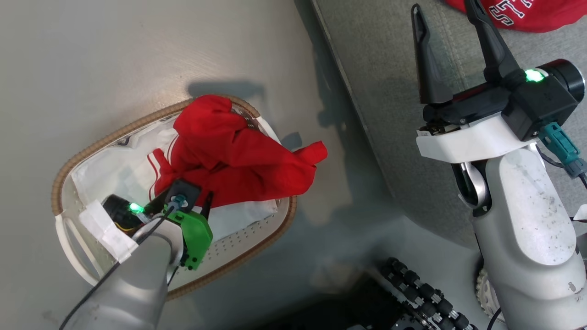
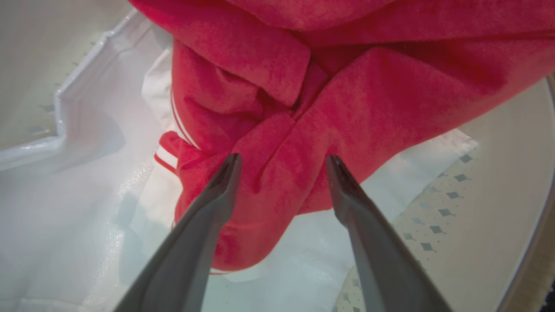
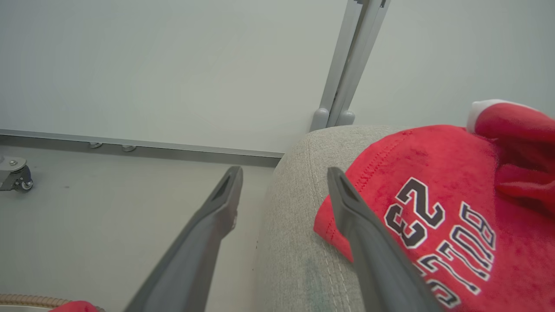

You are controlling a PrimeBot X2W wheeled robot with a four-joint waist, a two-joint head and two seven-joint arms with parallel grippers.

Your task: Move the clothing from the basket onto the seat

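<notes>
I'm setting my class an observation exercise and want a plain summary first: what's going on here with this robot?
The robot is partway through moving laundry. Its left gripper is down in the basket, fingers open with their tips at the red striped garment, which partly spills over the side; nothing is gripped yet. Its right gripper is open above the seat, beside the red lettered garment that already lies there.

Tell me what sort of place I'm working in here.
Likely a lab or test room set up like a home: grey sofa seat, laundry basket on bare floor, plain white wall panels with a metal post.
</notes>
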